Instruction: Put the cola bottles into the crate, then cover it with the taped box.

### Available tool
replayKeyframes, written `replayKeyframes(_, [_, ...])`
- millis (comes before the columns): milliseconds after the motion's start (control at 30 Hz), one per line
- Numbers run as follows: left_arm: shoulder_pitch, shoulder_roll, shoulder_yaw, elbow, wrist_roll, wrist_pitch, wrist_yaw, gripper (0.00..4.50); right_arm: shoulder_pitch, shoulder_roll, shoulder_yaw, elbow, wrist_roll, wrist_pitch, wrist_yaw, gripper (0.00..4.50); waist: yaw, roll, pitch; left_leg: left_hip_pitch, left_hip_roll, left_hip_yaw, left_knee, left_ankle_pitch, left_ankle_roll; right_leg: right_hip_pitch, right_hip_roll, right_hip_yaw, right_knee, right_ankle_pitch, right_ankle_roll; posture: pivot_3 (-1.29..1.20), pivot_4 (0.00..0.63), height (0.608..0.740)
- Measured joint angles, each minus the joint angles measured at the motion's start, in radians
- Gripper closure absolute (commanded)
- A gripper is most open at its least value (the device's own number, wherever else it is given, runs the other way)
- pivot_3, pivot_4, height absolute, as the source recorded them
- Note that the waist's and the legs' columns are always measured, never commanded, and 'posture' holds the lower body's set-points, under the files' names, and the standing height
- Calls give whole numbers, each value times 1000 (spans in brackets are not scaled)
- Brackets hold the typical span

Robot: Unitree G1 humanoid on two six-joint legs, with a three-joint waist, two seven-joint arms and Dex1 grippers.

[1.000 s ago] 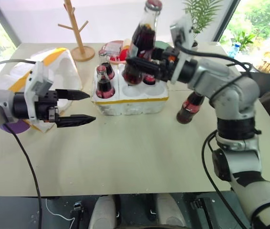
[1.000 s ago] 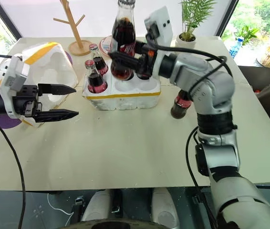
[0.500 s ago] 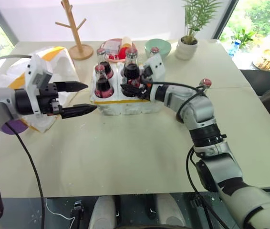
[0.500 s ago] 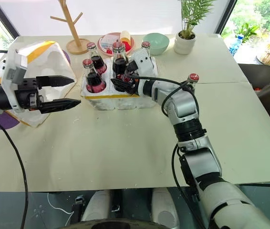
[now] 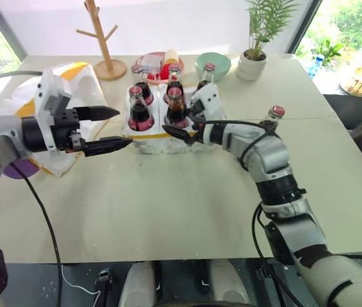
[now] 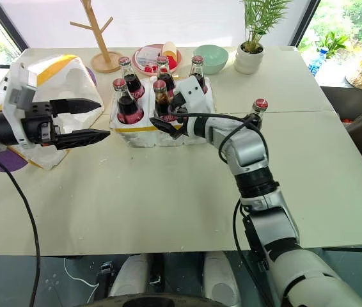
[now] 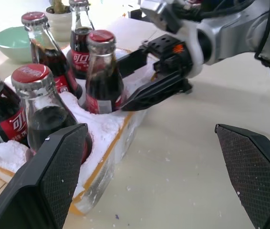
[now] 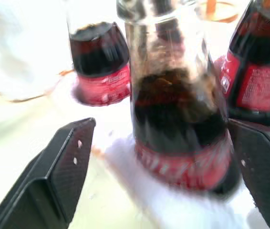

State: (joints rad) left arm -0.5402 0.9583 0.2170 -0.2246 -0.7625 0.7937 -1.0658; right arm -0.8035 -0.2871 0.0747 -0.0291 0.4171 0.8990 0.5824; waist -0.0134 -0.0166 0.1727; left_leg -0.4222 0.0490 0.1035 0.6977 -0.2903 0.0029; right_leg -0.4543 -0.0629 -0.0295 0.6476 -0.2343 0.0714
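Glass bottle [image 5: 175,106], carried high a second ago, now stands in the crate [image 5: 168,128] at upper centre, right gripper [image 5: 176,126] released around it, left gripper [image 5: 107,130] open; one bottle [image 5: 272,118] remains outside.

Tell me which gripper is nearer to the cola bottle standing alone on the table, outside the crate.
Right. The right gripper is open at the crate's front, an arm's bend away from the lone cola bottle. The left gripper hovers to the left of the crate, by the taped box.

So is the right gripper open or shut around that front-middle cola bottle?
Open. The right gripper's fingers stand wide apart on either side of the cola bottle, which sits upright in the crate.
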Motion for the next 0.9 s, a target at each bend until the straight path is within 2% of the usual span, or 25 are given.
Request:
replayKeyframes(233, [-51,-27,-63,64,35,-46,-47,0,127,-71,-255,-342,253,495,-70,38,3,0,0,0,0,1,0,-2,4,0,0,0,0,0,0,0,150,740])
replayKeyframes(400, [-140,-56,-132,152,86,-97,-103,0,225,-123,-453,-487,379,696,-119,38,5,0,0,1,-1,0,0,-2,4,1,0,-1,0,0,0,0,150,740])
replayKeyframes(567, [-207,-86,-180,243,134,-137,-156,0,433,-284,-593,-610,476,709,-139,38,5,0,0,0,-1,0,0,-3,5,2,0,-1,-1,0,0,0,150,740])
replayKeyframes(667, [-238,-109,-206,275,153,-156,-181,0,493,-301,-650,-636,478,707,-166,38,-3,-1,0,4,-1,-1,0,-3,5,4,1,1,-1,0,0,0,150,740])
replayKeyframes(767, [-263,-124,-223,304,174,-175,-203,0,530,-306,-635,-639,424,640,-206,38,-3,-1,0,5,-1,-2,0,-3,5,5,1,1,0,0,0,0,150,740])
replayKeyframes(900, [-275,-140,-233,312,179,-174,-225,0,560,-306,-558,-636,311,444,-246,38,1,-1,0,5,-1,-2,0,-3,5,5,1,1,-1,0,0,0,150,740])
